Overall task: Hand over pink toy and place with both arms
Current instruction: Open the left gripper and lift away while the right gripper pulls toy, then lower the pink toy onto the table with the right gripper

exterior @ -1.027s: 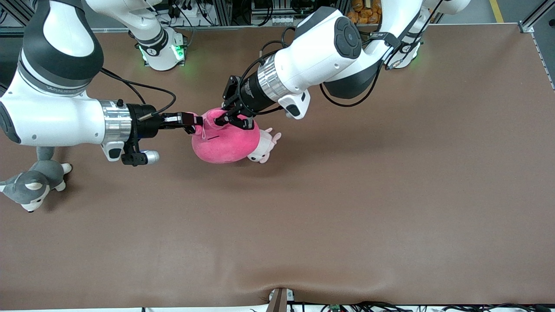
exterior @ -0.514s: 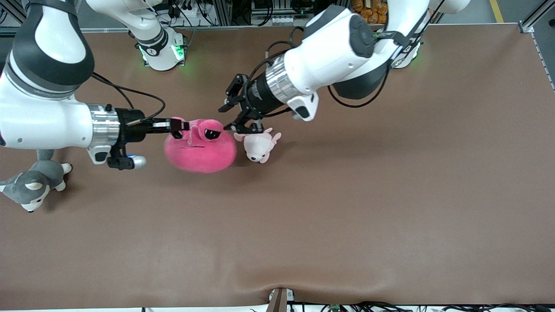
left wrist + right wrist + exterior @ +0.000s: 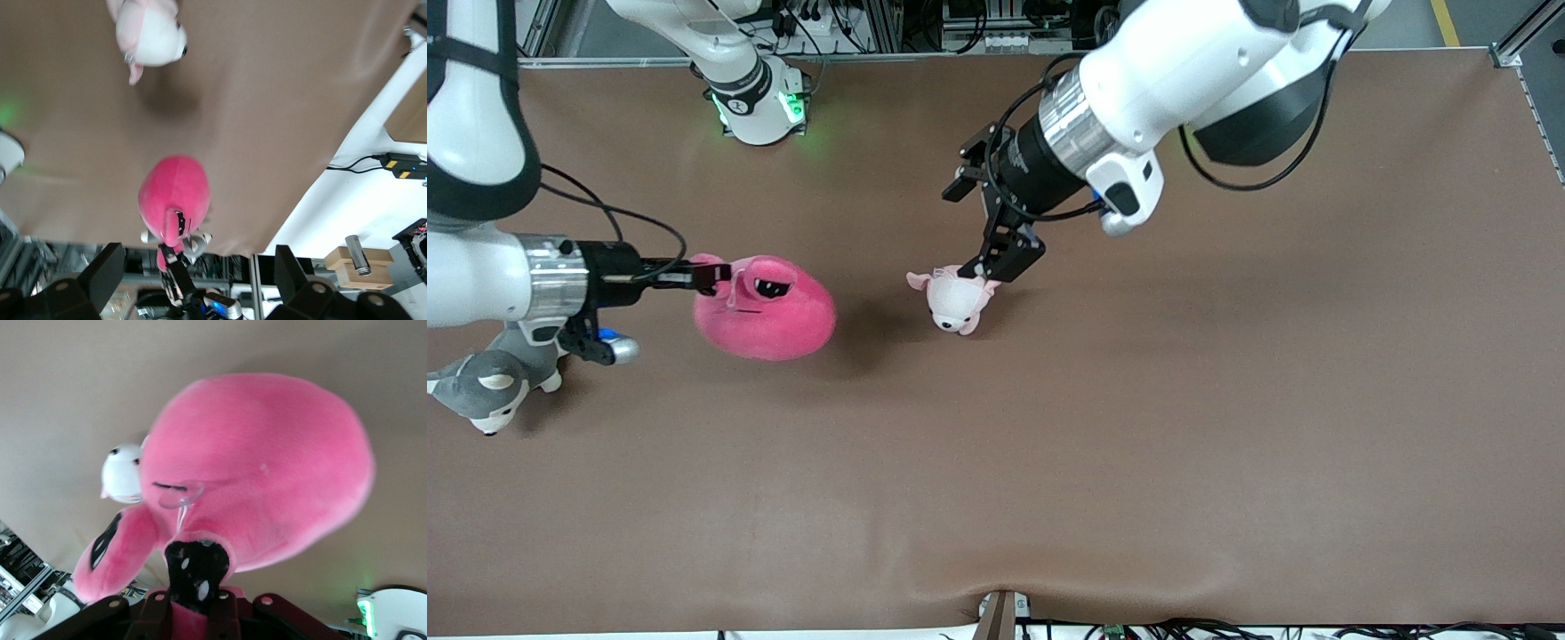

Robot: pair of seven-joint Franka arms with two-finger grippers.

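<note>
The pink toy, a round hot-pink plush with dark half-closed eyes, hangs above the table toward the right arm's end. My right gripper is shut on a flap of its fabric by the eyes. My left gripper stands open and empty, apart from the toy, over the small pale pink-and-white plush. In the left wrist view its two fingers frame the toy from a distance.
The small pale plush lies on the brown table near the middle. A grey-and-white plush husky lies at the right arm's end, beneath that arm's wrist. The right arm's base stands at the table's back edge.
The left gripper opened, let go of the pink toy and drew back upward. The right arm carried the toy toward its own end of the table.
</note>
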